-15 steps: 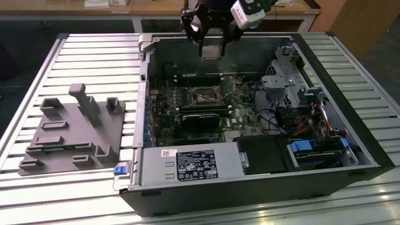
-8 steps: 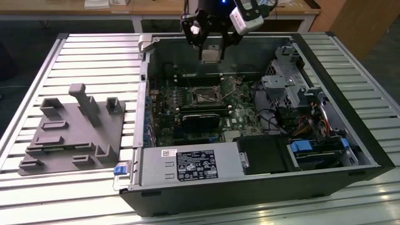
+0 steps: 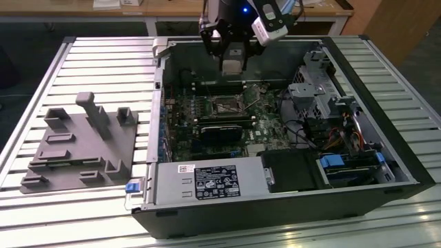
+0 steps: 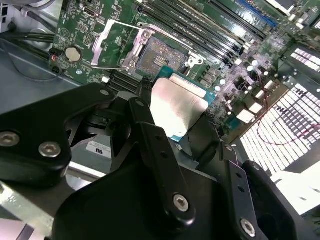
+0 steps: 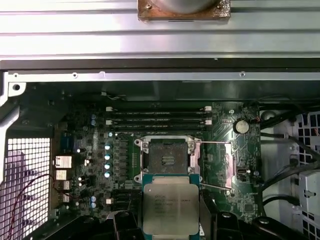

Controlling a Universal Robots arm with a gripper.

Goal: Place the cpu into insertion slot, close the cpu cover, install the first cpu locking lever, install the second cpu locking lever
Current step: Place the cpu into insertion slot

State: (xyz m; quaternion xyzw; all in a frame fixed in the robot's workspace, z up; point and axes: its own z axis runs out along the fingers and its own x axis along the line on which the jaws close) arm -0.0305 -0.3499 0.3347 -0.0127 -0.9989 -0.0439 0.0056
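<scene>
In the exterior view the gripper (image 3: pixel 232 66) hangs at twelve o'clock of the open slot (image 3: pixel 226 107), fingers clamped on the cpu (image 5: pixel 170 207), cover (image 4: pixel 101 45) seemingly swung aside

The gripper (image 4: pixel 176 117) clamps the chip (image 4: pixel 177 105) by its edges between black fingers (image 4: pixel 141 114), pale silver face showing. Past the chip, on the green board (image 4: pixel 80 27), the socket (image 4: pixel 161 55) lies uncovered. Its metal cover (image 4: pixel 114 46) is swung open beside it, near long black memory slots (image 4: pixel 200 22).
</scene>
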